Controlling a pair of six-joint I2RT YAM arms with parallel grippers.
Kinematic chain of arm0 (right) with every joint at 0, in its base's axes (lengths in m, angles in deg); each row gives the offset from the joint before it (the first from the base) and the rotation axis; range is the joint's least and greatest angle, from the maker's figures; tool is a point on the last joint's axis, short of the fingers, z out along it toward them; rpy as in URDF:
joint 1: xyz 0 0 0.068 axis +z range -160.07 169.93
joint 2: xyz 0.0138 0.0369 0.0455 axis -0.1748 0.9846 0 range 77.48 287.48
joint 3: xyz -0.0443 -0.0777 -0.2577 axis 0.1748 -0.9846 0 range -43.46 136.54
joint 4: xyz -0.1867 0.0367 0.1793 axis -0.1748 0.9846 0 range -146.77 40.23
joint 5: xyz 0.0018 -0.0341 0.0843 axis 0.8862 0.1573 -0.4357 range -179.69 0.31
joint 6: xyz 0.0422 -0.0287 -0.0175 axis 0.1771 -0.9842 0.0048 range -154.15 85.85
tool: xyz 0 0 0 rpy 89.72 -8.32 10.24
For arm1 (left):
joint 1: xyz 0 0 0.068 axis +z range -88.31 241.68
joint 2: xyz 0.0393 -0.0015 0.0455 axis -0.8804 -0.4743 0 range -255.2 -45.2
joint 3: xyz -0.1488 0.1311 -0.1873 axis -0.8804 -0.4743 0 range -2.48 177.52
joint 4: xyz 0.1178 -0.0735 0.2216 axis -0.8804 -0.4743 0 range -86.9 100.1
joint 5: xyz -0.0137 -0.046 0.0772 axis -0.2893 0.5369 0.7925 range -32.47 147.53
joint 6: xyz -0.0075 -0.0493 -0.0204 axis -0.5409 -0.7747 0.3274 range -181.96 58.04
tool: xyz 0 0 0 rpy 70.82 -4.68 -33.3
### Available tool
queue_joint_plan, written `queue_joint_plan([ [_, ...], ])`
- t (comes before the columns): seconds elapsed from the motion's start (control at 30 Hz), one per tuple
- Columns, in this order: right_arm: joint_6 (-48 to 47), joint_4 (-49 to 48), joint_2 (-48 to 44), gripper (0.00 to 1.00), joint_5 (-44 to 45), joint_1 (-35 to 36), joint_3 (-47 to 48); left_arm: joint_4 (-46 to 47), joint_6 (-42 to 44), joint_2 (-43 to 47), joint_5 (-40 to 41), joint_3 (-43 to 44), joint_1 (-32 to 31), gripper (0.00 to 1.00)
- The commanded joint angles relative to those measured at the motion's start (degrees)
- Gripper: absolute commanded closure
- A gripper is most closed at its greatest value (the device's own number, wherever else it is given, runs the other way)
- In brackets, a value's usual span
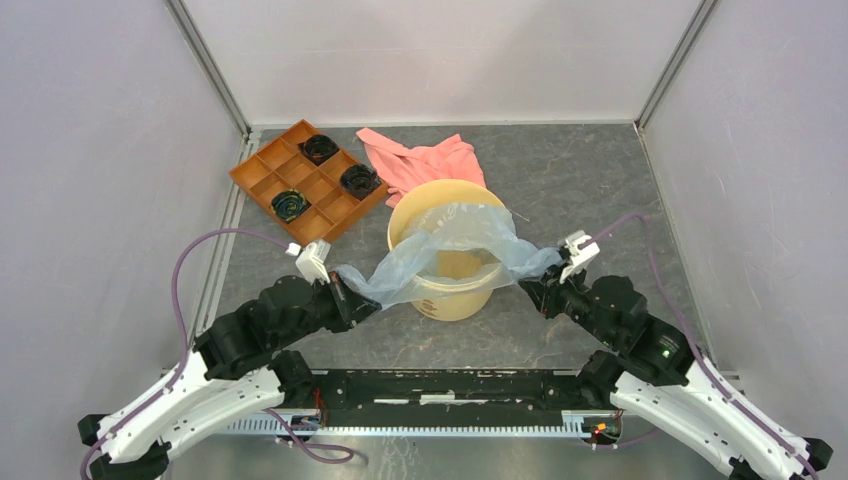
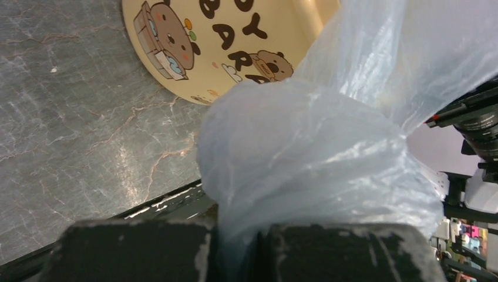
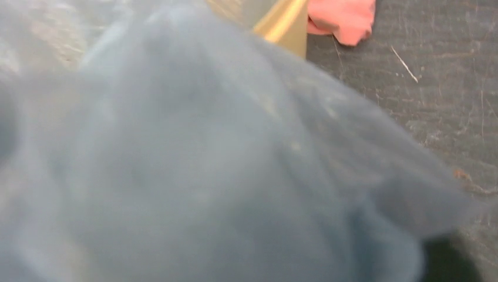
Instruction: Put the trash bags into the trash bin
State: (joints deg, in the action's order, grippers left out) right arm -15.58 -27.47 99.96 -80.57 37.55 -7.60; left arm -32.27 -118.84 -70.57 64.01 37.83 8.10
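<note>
1. Status: the thin, pale blue, translucent plastic film bag (image 1: 470, 235) is strung between the two arms. Its middle sags across the near rim and into the mouth of the round tan-yellow plastic bucket (image 1: 455, 300). Most of the film is outside.
2. The left gripper (image 1: 347, 291) is pinched tight on a bunched end of the bag; the left wrist view confirms film between the fingers (image 2: 147, 252).
3. The right gripper (image 1: 546, 278) appears clamped on the other end. Film covers its own camera, so the jaws cannot be checked there.
4. Risk: the bucket is light and free-standing on the grey table (image 1: 600, 190). A sideways pull on taut film caught over the rim could tip or drag it.
5. Risk: slick film may slide out of either pinch under tension.
6. Risk: releasing with both ends outside would leave the bag draped over the rim.
7. Risk: the blocked right view hides any collision with the wall.
</note>
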Motion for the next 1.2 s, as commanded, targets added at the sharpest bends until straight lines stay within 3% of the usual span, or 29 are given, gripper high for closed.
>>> queue_joint_plan([
  [0.0,0.9,-3.5,2.1,0.71,5.9,-0.1,-3.9,-0.9,-2.1,-2.5,4.1,-0.3,0.2,0.98],
  [0.03,-0.1,-4.6,3.1,0.64,6.6,-0.1,-4.3,-0.5,-2.0,-3.1,4.8,-0.6,0.3,0.98],
  [0.13,-3.1,-1.0,6.4,0.55,7.9,-0.1,-0.6,0.0,-1.6,-4.8,6.3,0.0,0.2,0.95],
  [0.27,-7.0,7.5,6.4,0.34,3.4,-0.1,6.8,0.0,0.1,-4.0,5.7,1.0,0.2,0.76],
  [0.43,-8.6,18.0,0.6,0.04,1.3,-0.1,15.8,-5.2,4.6,-0.3,4.8,4.2,0.2,0.37],
  [0.53,-11.0,19.7,-1.8,0.02,-1.8,-0.1,20.7,-10.1,8.2,2.1,4.0,8.5,0.2,0.15],
  [0.63,-14.4,19.5,-1.9,0.02,-3.4,-0.1,24.9,-14.9,12.2,3.9,3.6,14.5,0.2,0.01],
  [0.77,-18.2,17.0,2.2,0.02,-3.6,-0.1,29.8,-19.2,18.1,2.5,3.8,26.9,0.2,0.00],
  [0.93,-23.0,10.8,10.6,0.02,-8.8,-0.1,34.4,-16.2,24.3,-7.5,1.5,37.3,0.2,0.00],
  [1.17,-25.2,5.8,20.5,0.02,-9.7,-0.1,34.4,-9.2,29.6,-20.2,-2.4,36.0,0.2,0.00],
])
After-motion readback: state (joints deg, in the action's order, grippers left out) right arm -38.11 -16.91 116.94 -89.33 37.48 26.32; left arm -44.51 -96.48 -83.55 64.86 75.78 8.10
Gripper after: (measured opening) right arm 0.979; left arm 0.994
